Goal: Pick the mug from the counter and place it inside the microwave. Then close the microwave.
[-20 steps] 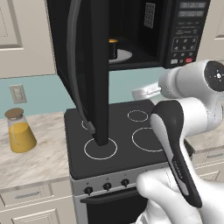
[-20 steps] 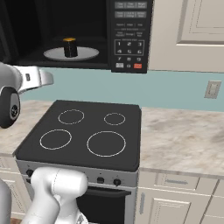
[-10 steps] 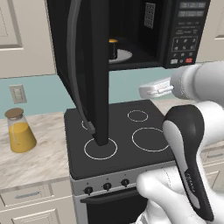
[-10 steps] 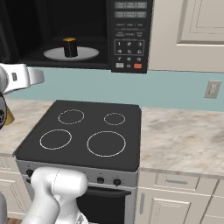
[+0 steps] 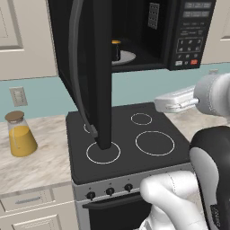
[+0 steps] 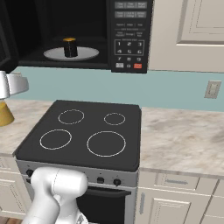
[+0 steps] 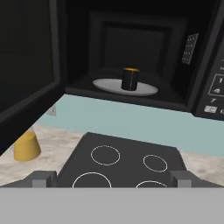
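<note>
The small black mug (image 5: 116, 50) (image 6: 70, 47) (image 7: 130, 79) stands upright on the white round plate (image 7: 144, 89) inside the black microwave (image 5: 188, 31) (image 6: 129, 35). The microwave door (image 5: 96, 67) (image 7: 26, 65) is swung wide open to the left, its long handle (image 5: 75, 72) facing out. My gripper (image 5: 158, 104) (image 6: 19, 84) (image 7: 112, 178) hangs open and empty above the stovetop, in front of and below the microwave opening, well apart from the mug. The beige counter (image 5: 40, 166) (image 6: 183, 140) runs on both sides of the stove.
A black glass stovetop (image 5: 126, 139) (image 6: 87, 131) with white rings lies under the microwave. A cork-topped flask of orange liquid (image 5: 20, 137) (image 7: 26, 146) stands on the counter to the left. Cream cabinets (image 6: 192, 26) hang to the right of the microwave.
My hand has drawn back from the microwave and dropped a little, still open. The mug, plate and door have not moved.
</note>
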